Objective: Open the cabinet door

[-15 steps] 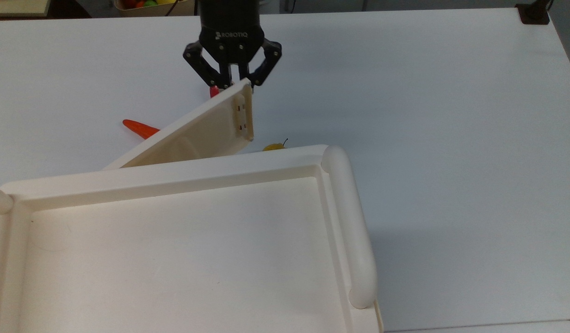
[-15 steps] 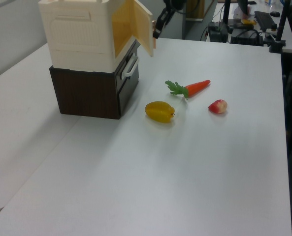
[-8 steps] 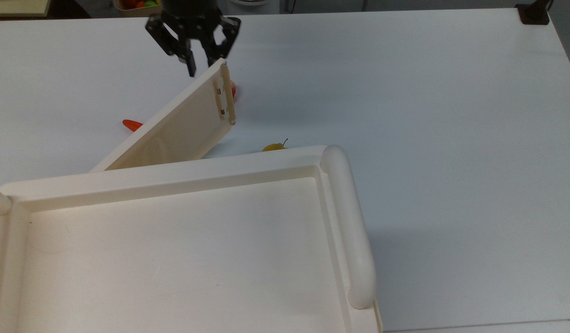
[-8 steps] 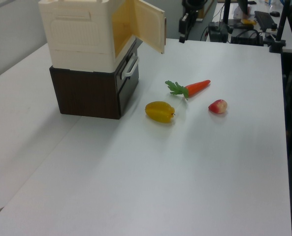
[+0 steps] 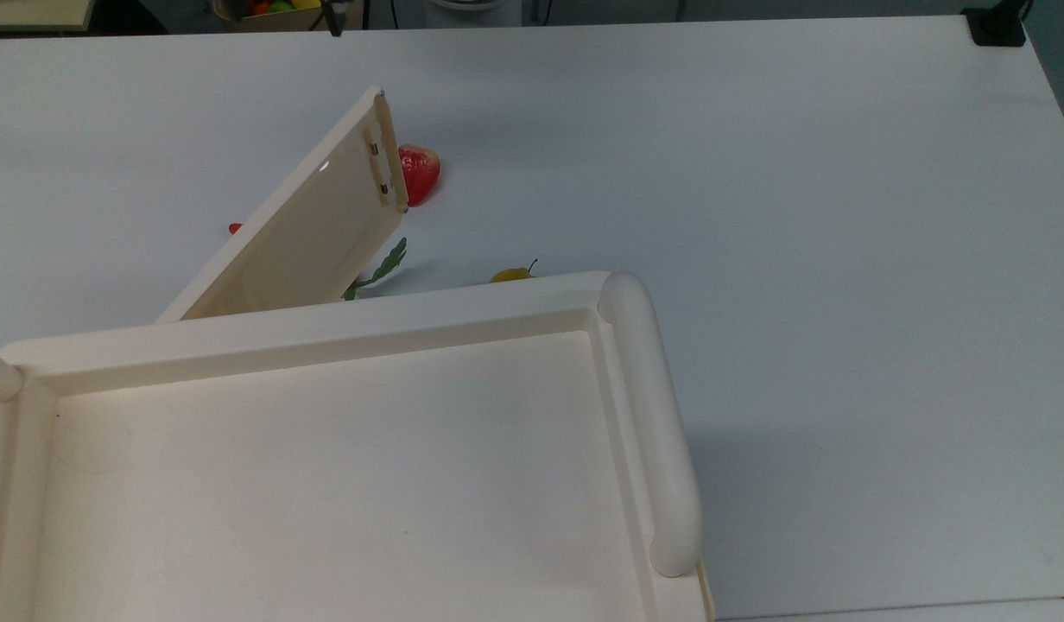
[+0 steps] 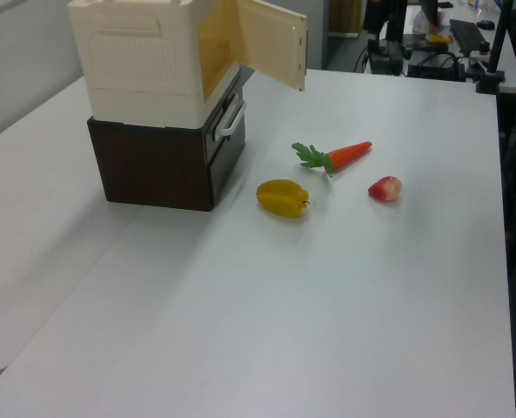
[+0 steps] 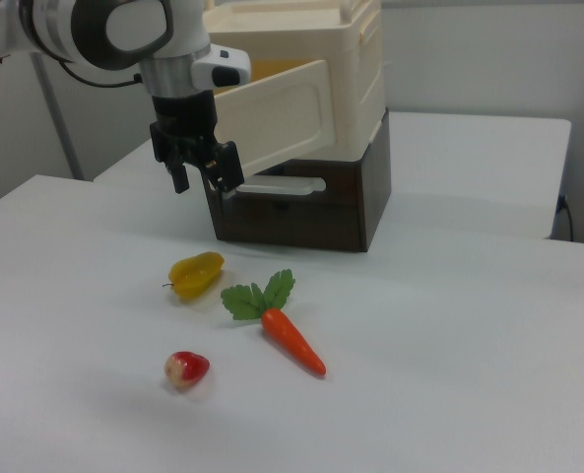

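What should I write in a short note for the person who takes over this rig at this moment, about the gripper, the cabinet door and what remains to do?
Gripper: open, holding nothing, apart from the door, near its free edge in the right view.
Cabinet door: swung well out from the cabinet, tan inner face showing in the left view.
On the table in front: carrot, yellow fruit, red fruit, all untouched.
Done: the door stands open.
Left: probably nothing beyond moving the arm clear; check that the door stays put.

Cabinet door [image 5: 312, 229] swung wider; tool [image 7: 201, 168] withdrawn from it.
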`<state>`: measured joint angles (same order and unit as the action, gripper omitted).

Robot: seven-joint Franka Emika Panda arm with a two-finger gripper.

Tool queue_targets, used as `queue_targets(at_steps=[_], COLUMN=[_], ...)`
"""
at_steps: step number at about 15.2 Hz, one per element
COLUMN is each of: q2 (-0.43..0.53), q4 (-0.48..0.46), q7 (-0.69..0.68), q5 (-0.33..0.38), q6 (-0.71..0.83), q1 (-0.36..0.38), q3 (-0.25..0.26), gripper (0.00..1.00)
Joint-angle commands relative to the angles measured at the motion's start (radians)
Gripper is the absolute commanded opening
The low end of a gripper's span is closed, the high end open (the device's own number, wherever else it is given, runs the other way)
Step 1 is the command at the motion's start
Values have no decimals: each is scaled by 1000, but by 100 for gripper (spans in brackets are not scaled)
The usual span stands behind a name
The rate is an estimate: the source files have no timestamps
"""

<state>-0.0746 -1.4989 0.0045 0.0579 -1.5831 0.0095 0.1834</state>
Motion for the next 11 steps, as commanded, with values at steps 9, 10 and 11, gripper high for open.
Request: queue_targets(at_steps=[9,10,11], q2=[49,47,47], q4=[-83,-83,-83], q7=[-55,-55,-55], q5=[-115,-115,-115], q6=[-3,-6,-8], q1=[0,-3,-5], q3=[-7,-4,-1], gripper=[100,100,100])
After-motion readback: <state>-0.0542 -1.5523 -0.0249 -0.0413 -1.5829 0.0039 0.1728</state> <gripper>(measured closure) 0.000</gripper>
